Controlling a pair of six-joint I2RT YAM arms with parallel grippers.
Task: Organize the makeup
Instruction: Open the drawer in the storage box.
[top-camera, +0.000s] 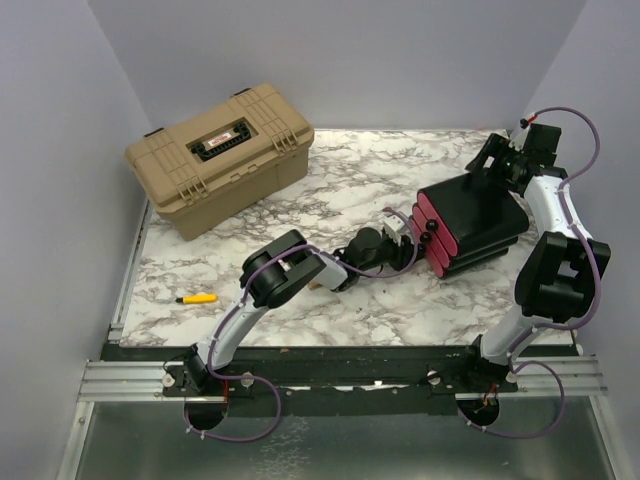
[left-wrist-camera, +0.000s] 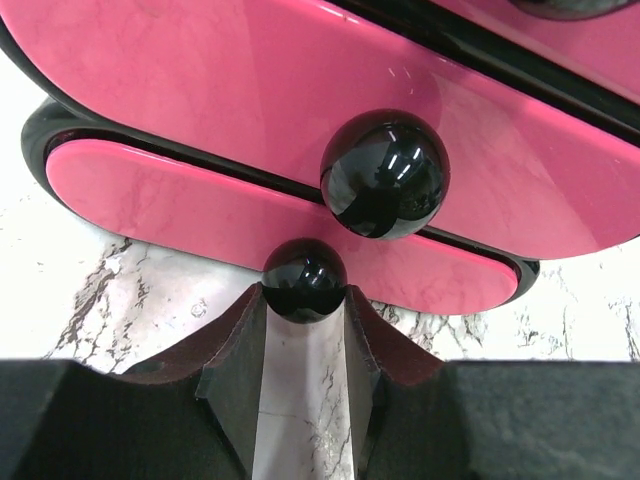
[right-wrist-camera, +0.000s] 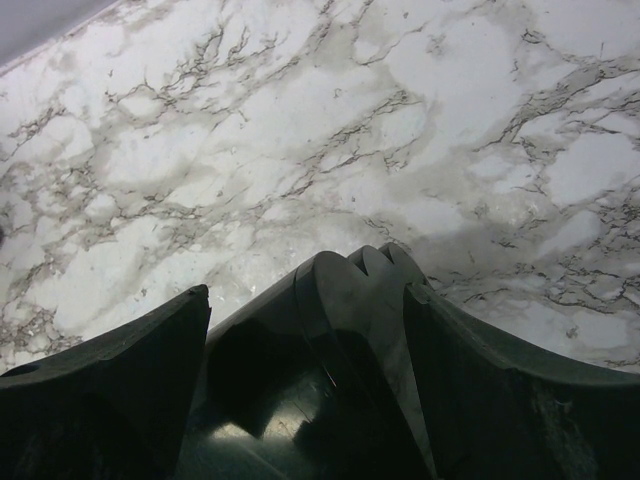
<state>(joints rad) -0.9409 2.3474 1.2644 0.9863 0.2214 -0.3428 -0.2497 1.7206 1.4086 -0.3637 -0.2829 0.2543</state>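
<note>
Drawer opening in hand, judging by left gripper (left-wrist-camera: 304, 296) set at lower knob (left-wrist-camera: 304, 280) of black box (top-camera: 475, 215) with pink drawers. No makeup visible in any view. Cannot tell its whereabouts; possibly behind the closed drawer fronts. Lower drawer (left-wrist-camera: 200, 205) shut, flush with the box front. Likewise the drawer above, with upper knob (left-wrist-camera: 385, 175) untouched.

Left gripper: jaws narrow, one of the pads (left-wrist-camera: 240, 340) on each side of lower knob, at the very tips, apparently touching on both sides. Counts as grasping the knob, though shallowly. Nothing else held.

Right gripper (right-wrist-camera: 307, 290): jaws wide, open near a glossy black edge, taken to be the rear of the box. Not clamped. Sits at the far side of the box in the overhead view, well apart from left gripper.

Next move calls for a straight pull along the drawer's line, away from the box front, grip square to avoid slip of the round knob off the tips. Calls also for bracing from behind, to prevent sliding of the box on marble table (top-camera: 330, 180). Yellow pen (top-camera: 197, 298) and tan case (top-camera: 220, 155) well apart, not concerned.
</note>
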